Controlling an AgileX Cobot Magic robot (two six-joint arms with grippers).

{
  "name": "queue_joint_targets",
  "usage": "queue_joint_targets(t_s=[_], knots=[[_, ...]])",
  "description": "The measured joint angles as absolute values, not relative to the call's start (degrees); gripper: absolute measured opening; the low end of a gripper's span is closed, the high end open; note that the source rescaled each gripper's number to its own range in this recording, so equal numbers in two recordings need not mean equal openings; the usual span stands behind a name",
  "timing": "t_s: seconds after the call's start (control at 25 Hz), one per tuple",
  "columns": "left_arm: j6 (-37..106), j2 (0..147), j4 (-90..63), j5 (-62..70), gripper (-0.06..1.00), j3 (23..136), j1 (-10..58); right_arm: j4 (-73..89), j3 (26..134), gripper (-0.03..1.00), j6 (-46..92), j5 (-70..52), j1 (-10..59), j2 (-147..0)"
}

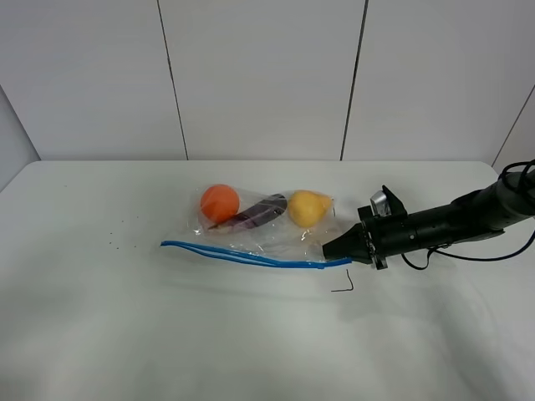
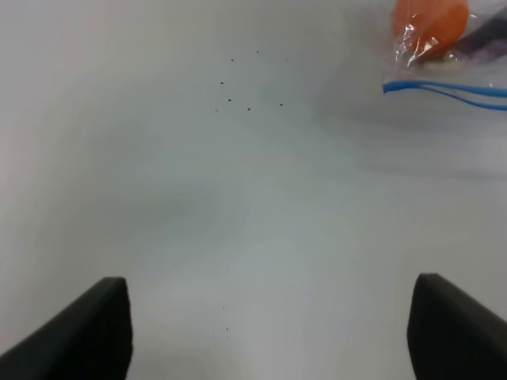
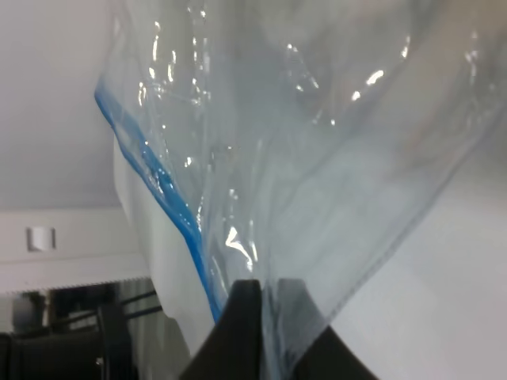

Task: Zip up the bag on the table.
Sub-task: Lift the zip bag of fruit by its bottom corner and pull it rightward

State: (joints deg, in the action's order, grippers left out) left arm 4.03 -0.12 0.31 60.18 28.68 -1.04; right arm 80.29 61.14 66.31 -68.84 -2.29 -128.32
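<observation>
While in the grip of the right pincer [image 1: 328, 248], the bag [image 1: 259, 227], produce [image 1: 220, 203] inside; left pincer [image 2: 268, 317] agape.

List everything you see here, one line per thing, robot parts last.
bag: one, clear plastic, mid-table
zipper strip: one, blue, along the bag's near edge
round fruit: one, orange, inside the bag, left
long item: one, purple, inside, middle
pear-like fruit: one, yellow, inside, right
bent mark: one, black, on the table by the bag's right corner
specks: several, dark, left of the bag
table: one, white
left end effector: one, black, open over the table
right end effector: one, black, shut on the bag's right corner
</observation>
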Motion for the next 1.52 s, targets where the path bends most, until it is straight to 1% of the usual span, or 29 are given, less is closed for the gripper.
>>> queue_joint_targets(t_s=[0.36,1.0,1.36,1.52], knots=[[4.03,-0.12,0.31,60.18,0.92,28.68,-1.04,80.9,61.14,0.0,60.54,-68.96,-2.29,-128.0],[4.03,-0.12,0.31,60.18,0.92,28.68,-1.04,86.68,61.14,0.0,49.72,-68.9,-2.18,-122.42],[4.03,-0.12,0.0,60.18,0.92,28.68,-1.04,91.53,61.09,0.0,46.29,-68.78,2.51,-119.63],[4.03,-0.12,0.31,60.18,0.92,28.68,-1.04,94.43,61.09,0.0,45.8,-68.78,3.41,-119.63]])
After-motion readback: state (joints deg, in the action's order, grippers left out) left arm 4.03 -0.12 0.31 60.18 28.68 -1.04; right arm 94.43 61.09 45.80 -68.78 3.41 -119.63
